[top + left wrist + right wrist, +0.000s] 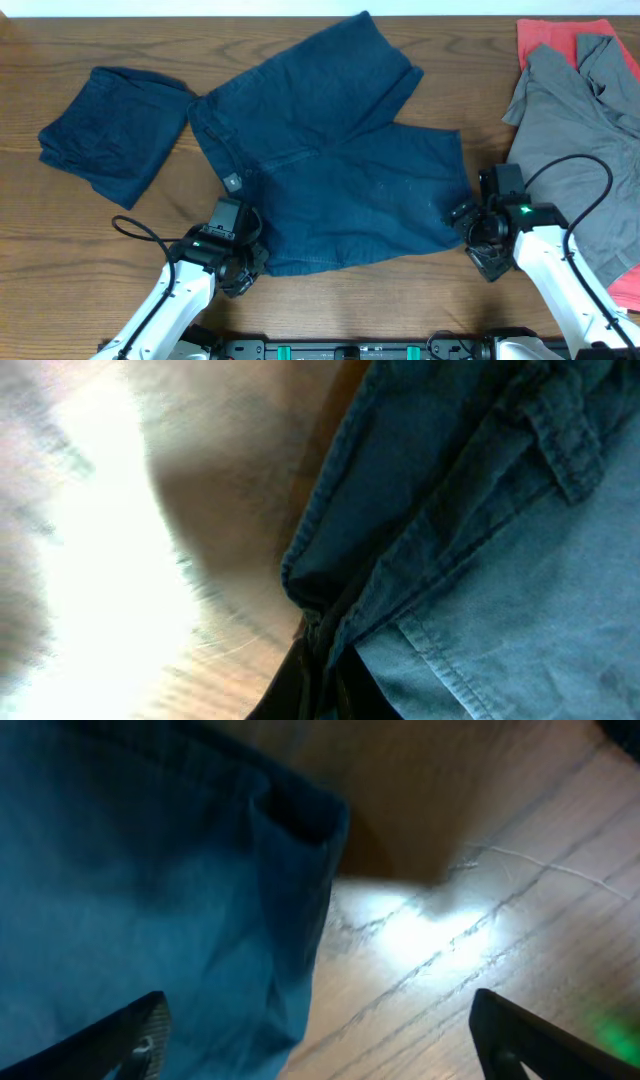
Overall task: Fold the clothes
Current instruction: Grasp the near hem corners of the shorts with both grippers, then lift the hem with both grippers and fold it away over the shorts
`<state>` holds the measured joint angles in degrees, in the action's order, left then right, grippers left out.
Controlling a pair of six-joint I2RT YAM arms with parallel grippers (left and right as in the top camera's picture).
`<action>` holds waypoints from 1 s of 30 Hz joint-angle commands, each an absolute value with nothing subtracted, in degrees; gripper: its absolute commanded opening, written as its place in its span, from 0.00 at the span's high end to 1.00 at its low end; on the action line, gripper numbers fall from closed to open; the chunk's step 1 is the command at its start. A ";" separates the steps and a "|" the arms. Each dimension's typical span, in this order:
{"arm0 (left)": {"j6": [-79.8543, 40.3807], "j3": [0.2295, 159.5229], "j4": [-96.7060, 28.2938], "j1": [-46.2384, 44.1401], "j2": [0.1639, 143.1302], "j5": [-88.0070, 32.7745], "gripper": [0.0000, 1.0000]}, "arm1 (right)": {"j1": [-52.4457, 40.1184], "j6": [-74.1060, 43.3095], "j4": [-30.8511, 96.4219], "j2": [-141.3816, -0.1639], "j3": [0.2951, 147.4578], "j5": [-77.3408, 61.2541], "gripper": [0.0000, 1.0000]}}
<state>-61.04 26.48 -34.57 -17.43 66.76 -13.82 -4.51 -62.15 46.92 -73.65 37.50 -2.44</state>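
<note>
Left gripper [315, 675] pinched closed on the near waistband corner of the dark navy denim-like shorts [330, 170], cloth bunched into the jaws. Right gripper [320, 1025] wide open at the near leg hem, holding nothing. The shorts lie spread flat mid-table on the brown wooden table [60, 240].

Risk: if the left lifts alone, one corner rises and the fold skews. The right sits at the hem edge, so it may grab one layer or miss.

Farther back: folded navy garment [110, 130] on the left; grey T-shirt [570, 140] overlapping red-orange cloth [555, 38] on the right, where the right arm could snag it.
</note>
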 commanded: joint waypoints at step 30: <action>-45.63 29.63 -49.71 -17.61 54.00 -17.30 0.94 | -3.27 -49.71 50.37 -67.33 42.37 3.99 0.99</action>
